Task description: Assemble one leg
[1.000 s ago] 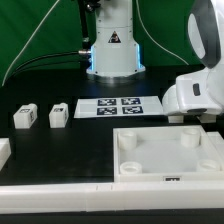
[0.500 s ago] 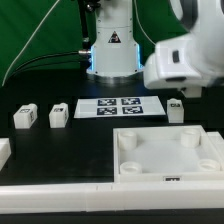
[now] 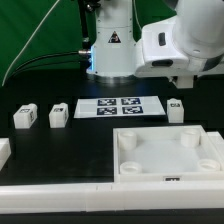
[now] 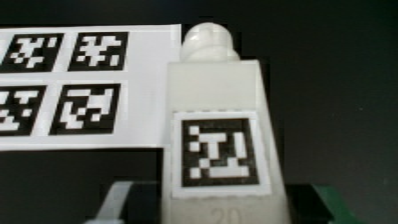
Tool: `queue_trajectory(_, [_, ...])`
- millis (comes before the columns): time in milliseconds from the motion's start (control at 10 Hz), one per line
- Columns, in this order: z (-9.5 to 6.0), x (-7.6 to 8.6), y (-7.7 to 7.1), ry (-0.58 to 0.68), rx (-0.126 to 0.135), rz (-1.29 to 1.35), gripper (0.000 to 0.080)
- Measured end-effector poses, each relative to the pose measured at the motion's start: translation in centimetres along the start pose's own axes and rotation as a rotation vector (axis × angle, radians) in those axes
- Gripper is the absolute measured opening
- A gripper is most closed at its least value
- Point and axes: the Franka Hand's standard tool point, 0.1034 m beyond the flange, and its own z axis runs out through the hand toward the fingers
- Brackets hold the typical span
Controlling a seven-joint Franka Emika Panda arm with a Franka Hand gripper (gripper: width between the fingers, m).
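Note:
The leg (image 4: pixel 217 130) is a white square post with a black-and-white tag and a threaded tip. My gripper (image 4: pixel 222 205) is shut on it, with one finger pressed against each side. In the exterior view another leg (image 3: pixel 176 110) stands under the gripper (image 3: pixel 178 96), just off the marker board's (image 3: pixel 120 106) end on the exterior view's right. It is behind the large white panel (image 3: pixel 165 165). Two more legs (image 3: pixel 25 117) (image 3: pixel 57 115) stand toward the exterior view's left.
The large white panel has corner holes and lies in front of the held leg. A white part (image 3: pixel 3 152) sits at the left edge of the exterior view. A white rail (image 3: pixel 60 192) runs along the front. The robot base (image 3: pixel 112 50) stands behind the marker board.
The arm's white body has swung up and toward the exterior view's left, uncovering a leg that stands on the table. Over the last half second the held leg has moved the same way.

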Motion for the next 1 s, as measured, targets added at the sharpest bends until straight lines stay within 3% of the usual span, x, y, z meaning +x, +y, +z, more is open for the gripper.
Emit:
queue_trajectory(500, [-0.8,0.4,0.0,0.451,0.023,-0.018,0.0294])
queue_trajectory(1000, [-5.8,2.3,3.0,0.836,0.011,-0.117,0.0294])
